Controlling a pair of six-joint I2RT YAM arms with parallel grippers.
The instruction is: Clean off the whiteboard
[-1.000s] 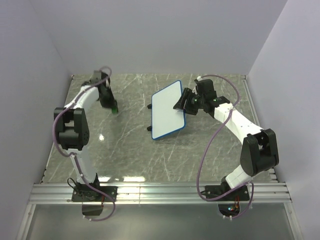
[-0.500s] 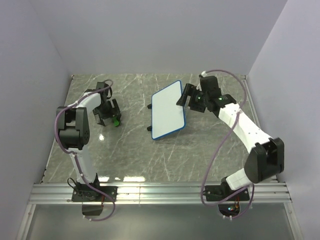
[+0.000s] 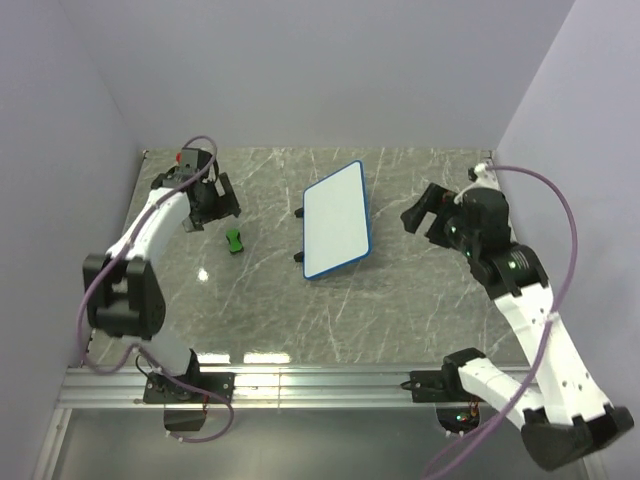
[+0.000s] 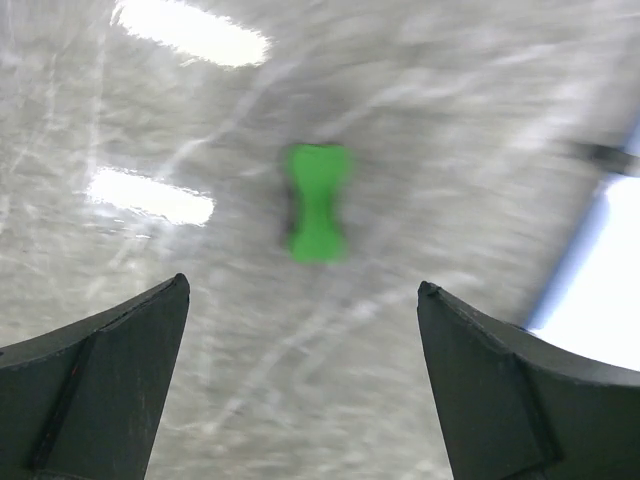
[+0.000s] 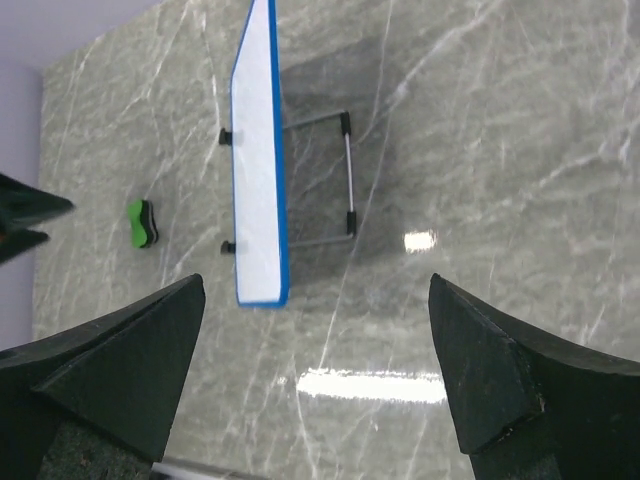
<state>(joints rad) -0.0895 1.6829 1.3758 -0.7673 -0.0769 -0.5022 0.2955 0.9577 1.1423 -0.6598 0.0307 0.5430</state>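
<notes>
The whiteboard [image 3: 337, 220] stands tilted on its small black feet in the middle of the table, its blue-framed white face showing no marks. In the right wrist view the whiteboard [image 5: 258, 170] shows nearly edge-on with its wire stand behind it. A small green block [image 3: 234, 240] lies on the table left of the board. My left gripper [image 3: 213, 203] hovers just behind the block, open and holding nothing; in its own view the green block [image 4: 318, 215] lies ahead of the left gripper [image 4: 303, 286]. My right gripper [image 3: 428, 216] is open, well to the right of the board, apart from it. In its own view the right gripper [image 5: 317, 282] holds nothing.
The grey marble table [image 3: 260, 300] is bounded by lavender walls on the left, back and right, and a metal rail [image 3: 320, 385] runs along its near edge. The left gripper's fingers [image 5: 25, 215] show at the left edge of the right wrist view.
The left gripper opened, let go of the green block and drew back from it. The right gripper opened wider and pulled away rightward from the whiteboard's edge.
</notes>
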